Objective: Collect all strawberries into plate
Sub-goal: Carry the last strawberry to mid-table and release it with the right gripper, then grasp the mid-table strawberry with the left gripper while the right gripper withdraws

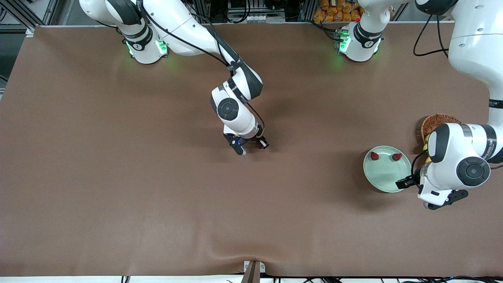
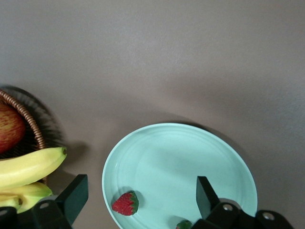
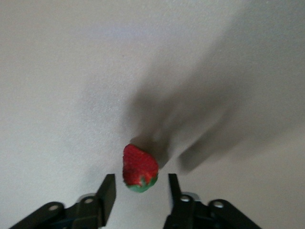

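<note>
A pale mint-green plate (image 1: 387, 177) (image 2: 190, 157) lies toward the left arm's end of the table. Two strawberries (image 1: 374, 155) (image 1: 397, 157) rest in it; the left wrist view shows one whole strawberry (image 2: 125, 203) and the other berry (image 2: 183, 224) half cut off. My left gripper (image 1: 442, 200) (image 2: 140, 195) hangs open over the plate's rim on the basket side, holding nothing. A third strawberry (image 3: 139, 167) lies on the brown table near its middle. My right gripper (image 1: 241, 151) (image 3: 140, 191) is low over it, open, a finger on each side of the green top with gaps showing. The front view hides this berry under the hand.
A brown wicker basket (image 1: 436, 122) (image 2: 28, 124) stands beside the plate, farther from the front camera, partly under the left arm. It holds bananas (image 2: 28, 167) and a red apple (image 2: 9, 129). Brown cloth covers the whole table.
</note>
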`<state>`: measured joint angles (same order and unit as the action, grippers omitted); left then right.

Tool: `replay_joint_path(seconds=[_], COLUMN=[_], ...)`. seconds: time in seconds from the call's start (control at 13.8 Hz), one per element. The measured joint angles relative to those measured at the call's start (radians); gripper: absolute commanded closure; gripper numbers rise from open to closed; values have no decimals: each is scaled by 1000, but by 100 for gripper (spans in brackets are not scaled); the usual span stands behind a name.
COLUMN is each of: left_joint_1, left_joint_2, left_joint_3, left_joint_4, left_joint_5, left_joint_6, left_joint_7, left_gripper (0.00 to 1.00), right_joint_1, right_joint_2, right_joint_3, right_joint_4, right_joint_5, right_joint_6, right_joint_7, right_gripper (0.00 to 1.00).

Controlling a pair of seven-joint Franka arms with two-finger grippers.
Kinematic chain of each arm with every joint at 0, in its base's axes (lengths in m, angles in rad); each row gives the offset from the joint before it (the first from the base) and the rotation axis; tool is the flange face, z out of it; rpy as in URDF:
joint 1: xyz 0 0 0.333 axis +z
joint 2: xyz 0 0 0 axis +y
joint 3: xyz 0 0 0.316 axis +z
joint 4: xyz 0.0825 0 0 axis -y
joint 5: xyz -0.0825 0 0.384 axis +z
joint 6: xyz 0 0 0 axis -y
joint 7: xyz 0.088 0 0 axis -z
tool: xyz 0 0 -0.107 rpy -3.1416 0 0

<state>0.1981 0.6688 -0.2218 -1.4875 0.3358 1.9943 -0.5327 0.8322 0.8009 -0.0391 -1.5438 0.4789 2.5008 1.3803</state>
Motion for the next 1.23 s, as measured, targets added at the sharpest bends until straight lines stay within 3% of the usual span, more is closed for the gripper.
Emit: replay_joint_path(seconds=[0.22, 0.51, 0.8, 1.23], left_joint_1=[1, 1, -3, -83], left_joint_2=[-1, -1, -1, -2], left_joint_3=[0, -16, -129, -312], left_joint_4=[8, 9, 8, 7], left_joint_5=[0, 0, 0, 0], left_joint_6=[10, 34, 35, 35], left_joint_7=[0, 0, -8, -156], left_gripper=[0, 0, 0, 0], right_joint_1=[1, -3, -10, -12], right_joint_2=[-2, -33, -120, -253], right_joint_3=[-8, -98, -202, -338], right_joint_4=[38, 144, 194, 141], right_joint_5=[0, 0, -6, -27], right_joint_6=[-27, -271, -414, -491], right_joint_7=[7, 13, -28, -360], right_gripper=[0, 0, 0, 0])
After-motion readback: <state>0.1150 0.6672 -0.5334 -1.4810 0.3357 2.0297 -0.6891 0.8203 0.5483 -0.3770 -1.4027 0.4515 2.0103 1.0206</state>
